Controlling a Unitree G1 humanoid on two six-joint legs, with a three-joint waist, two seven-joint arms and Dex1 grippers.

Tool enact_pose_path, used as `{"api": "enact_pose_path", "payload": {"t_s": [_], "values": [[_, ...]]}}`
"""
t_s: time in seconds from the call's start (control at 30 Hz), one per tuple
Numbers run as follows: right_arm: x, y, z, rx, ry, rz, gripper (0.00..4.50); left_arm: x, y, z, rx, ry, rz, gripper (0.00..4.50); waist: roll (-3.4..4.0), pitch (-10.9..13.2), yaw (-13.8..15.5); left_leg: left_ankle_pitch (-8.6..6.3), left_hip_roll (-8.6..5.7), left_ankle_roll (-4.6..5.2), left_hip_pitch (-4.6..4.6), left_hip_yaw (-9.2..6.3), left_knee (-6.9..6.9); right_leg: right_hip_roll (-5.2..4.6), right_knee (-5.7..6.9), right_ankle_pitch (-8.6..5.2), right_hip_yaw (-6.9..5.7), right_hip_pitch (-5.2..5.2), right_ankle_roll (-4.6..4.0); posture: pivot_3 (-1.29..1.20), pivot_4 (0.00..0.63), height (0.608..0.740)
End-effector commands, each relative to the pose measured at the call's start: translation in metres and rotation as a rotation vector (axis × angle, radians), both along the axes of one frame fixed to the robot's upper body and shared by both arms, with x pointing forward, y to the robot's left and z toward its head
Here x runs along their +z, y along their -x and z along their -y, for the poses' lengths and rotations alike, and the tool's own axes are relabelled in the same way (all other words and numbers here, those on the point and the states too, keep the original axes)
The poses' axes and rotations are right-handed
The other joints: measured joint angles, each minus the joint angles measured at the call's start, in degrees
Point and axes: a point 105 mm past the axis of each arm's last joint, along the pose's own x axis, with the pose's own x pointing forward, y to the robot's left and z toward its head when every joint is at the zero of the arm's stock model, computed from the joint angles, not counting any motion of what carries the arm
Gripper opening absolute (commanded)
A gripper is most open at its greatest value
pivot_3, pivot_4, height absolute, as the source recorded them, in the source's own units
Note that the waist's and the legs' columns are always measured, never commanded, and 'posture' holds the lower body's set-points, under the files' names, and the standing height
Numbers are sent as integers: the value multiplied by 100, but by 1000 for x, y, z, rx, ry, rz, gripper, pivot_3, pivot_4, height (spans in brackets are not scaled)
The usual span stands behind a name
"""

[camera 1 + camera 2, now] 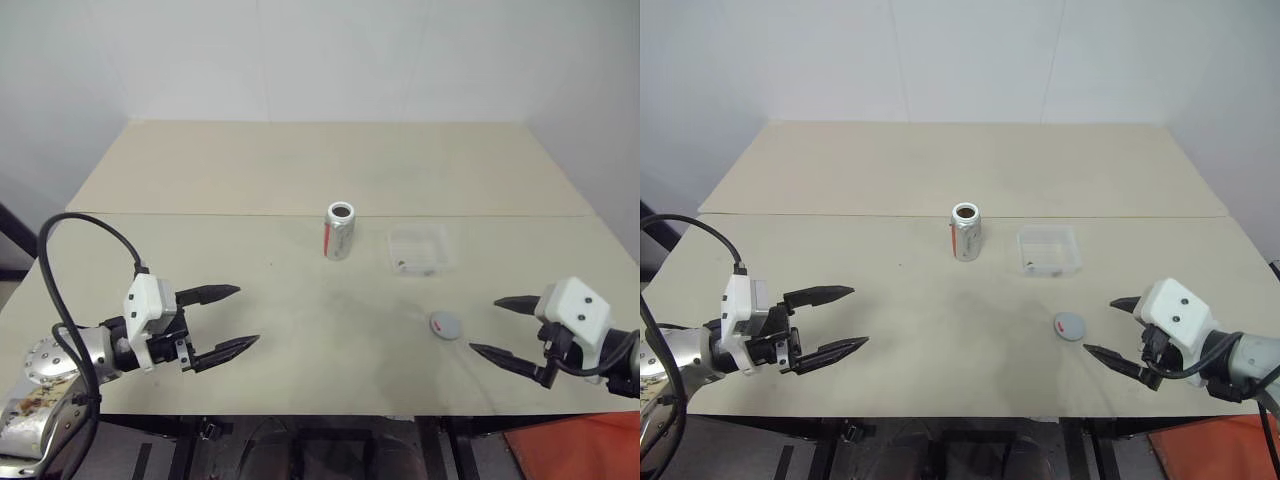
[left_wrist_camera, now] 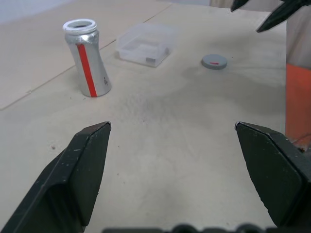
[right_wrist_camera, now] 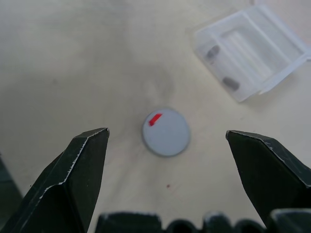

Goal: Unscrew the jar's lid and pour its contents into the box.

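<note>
Partly, the jar's [image 1: 340,231] interior is readable: its mouth is open and dark, and whether anything remains inside cannot be determined. The right arm is cut off at the frame edge in the head views.

The jar stands upright near the middle of the table [image 1: 250,170], uncapped. It has a silvery body with a red stripe.

The box [image 1: 418,249], a clear shallow tray, sits just beside the jar on the robot's right, not touching it. In the right wrist view, two small dark bits [image 3: 221,67] lie on the tray floor, apart from each other. Their exact shape is too small to resolve.

The lid [image 1: 445,325], a grey disc bearing a small red mark, lies flat on the table nearer the robot than the box, apart from both box and jar.

The left gripper [image 1: 225,322] is spread wide, holding nothing, over the near left part of the table and well apart from the jar.

The right gripper [image 1: 505,327] is likewise spread wide and empty, near the lid but not touching it.
</note>
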Motion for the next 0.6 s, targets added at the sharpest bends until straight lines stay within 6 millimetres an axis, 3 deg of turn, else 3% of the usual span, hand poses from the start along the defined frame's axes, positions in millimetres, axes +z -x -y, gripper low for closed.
{"api": "enact_pose_path", "payload": {"t_s": [0.03,0.2,0.6], "values": [[9,5,5,10,-20,-15,4500,5,-1,1,21,-30,60,4440,-1,1,28,0,0,0,-1,-1,-1,0,-2,0,-1,0,0,0,150,740],[14,4,-4,61,-48,-27,4500,7,4,-3,30,-27,59,4440,-1,1,27,-2,1,1,-3,0,-2,0,-6,0,-1,0,0,0,150,740],[12,-11,-25,106,-73,50,4500,10,-8,-11,84,-48,92,4440,0,1,27,-7,3,0,-3,0,-5,0,-5,0,-1,-2,-3,0,150,740]]}}
